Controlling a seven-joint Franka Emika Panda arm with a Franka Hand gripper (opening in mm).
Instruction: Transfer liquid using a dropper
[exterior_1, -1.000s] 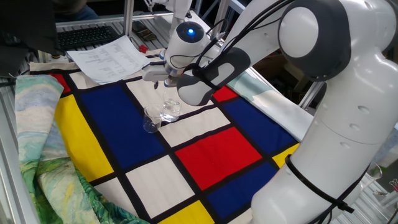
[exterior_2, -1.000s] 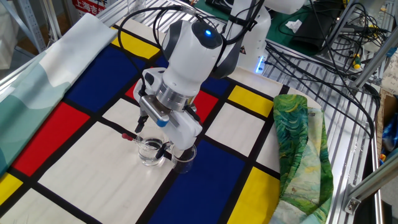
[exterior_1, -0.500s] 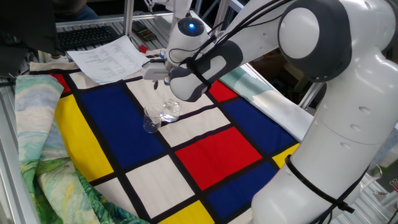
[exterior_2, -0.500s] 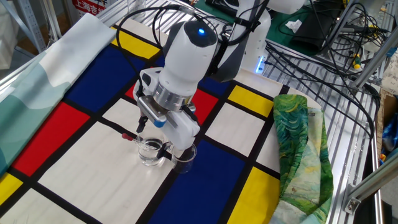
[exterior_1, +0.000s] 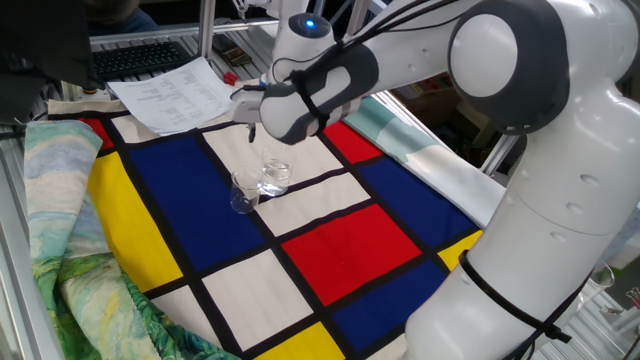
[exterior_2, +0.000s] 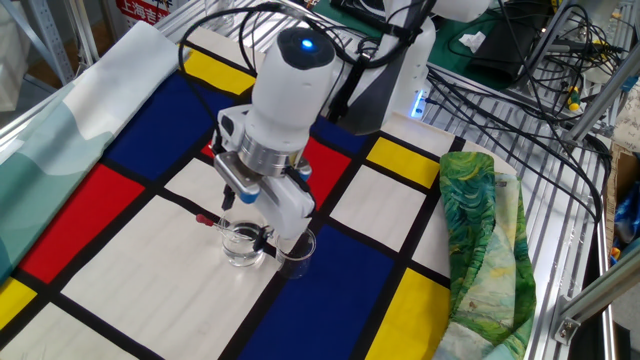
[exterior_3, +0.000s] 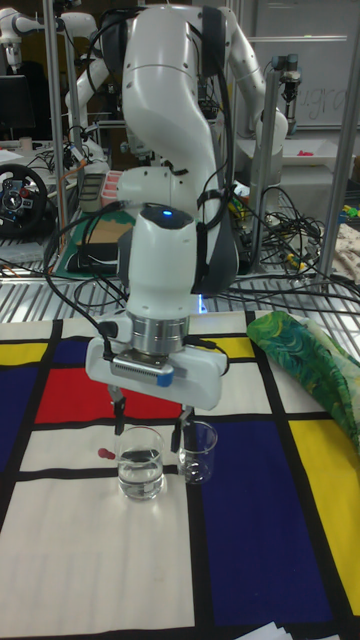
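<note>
The dropper (exterior_2: 208, 220) leans in the larger glass beaker, and its red bulb (exterior_3: 103, 453) shows just left of it. Its slim tube runs into that beaker. Clear liquid (exterior_3: 140, 472) fills the lower part of the larger beaker. A smaller beaker (exterior_3: 200, 451) stands right beside it and looks empty. My gripper (exterior_3: 151, 415) hangs open above the two beakers, its fingers spread wide, nothing held. In the other fixed view the gripper (exterior_2: 248, 215) is just above the larger beaker (exterior_2: 242, 245).
A chequered cloth (exterior_1: 340, 240) of blue, red, yellow and white squares covers the table. Green patterned fabric (exterior_2: 480, 240) is bunched at one side. Papers (exterior_1: 175, 92) lie at the far edge, and cables and metal racking (exterior_2: 540, 70) surround the table.
The gripper and wrist have turned a little above the beakers, still open. The beakers and the dropper have stayed in place.
</note>
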